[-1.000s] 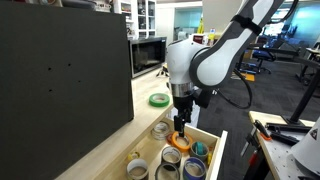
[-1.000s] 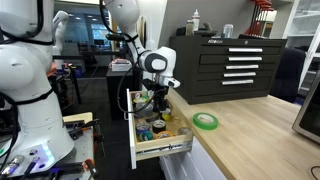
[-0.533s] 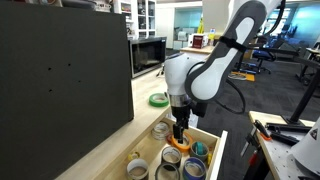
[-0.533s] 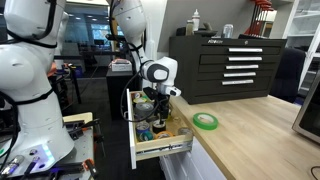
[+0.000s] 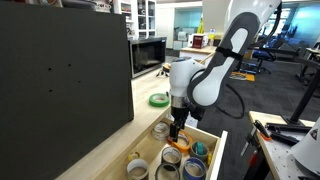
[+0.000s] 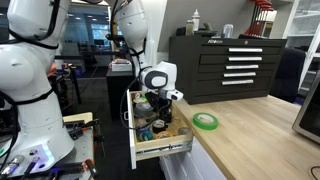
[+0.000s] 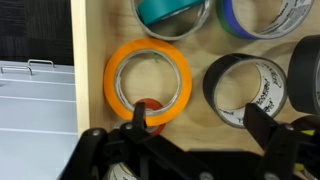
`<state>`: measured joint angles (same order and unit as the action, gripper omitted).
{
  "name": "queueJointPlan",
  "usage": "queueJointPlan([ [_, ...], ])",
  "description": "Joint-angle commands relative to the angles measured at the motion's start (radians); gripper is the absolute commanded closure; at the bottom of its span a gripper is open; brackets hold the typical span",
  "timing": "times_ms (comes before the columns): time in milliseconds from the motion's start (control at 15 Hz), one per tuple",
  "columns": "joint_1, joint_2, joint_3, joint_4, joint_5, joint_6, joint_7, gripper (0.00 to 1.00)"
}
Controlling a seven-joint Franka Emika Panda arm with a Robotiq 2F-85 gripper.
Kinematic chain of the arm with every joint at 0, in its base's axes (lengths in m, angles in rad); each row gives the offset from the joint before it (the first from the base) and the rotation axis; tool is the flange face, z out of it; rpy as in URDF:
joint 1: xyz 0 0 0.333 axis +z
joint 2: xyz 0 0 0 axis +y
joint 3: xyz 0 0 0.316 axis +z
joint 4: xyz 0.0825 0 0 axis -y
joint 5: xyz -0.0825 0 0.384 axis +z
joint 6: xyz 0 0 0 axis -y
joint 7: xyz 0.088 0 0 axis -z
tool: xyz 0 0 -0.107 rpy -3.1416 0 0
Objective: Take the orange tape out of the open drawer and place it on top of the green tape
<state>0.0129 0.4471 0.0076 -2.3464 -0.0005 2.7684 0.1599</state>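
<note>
The orange tape lies flat on the floor of the open drawer, a bright orange ring with a pale core. My gripper is open and low above it. One finger tip sits over the ring's near edge and the other over a black roll. In an exterior view the gripper reaches down into the drawer just over the orange tape. The green tape lies flat on the counter beyond the drawer and also shows in an exterior view.
The drawer holds several other rolls: a teal one, a blue one and pale ones. A small red piece lies under the orange ring. A dark panel stands on the counter. A black cabinet is behind.
The arm has come down a little into the drawer, bringing the gripper closer to the orange tape. The rolls have not moved.
</note>
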Motion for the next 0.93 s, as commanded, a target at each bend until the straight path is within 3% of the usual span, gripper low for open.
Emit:
queueJointPlan([
  [0,0.01,0.002,-0.01,-0.01,0.023,0.022,-0.01,0.0],
  [333,0.007,0.004,-0.01,-0.028,0.032,0.049,-0.011,0.0],
  [533,0.055,0.021,-0.065,-0.014,0.027,0.08,0.086,0.0],
  [867,0.063,0.06,-0.069,-0.005,0.077,0.13,0.152,0.0],
])
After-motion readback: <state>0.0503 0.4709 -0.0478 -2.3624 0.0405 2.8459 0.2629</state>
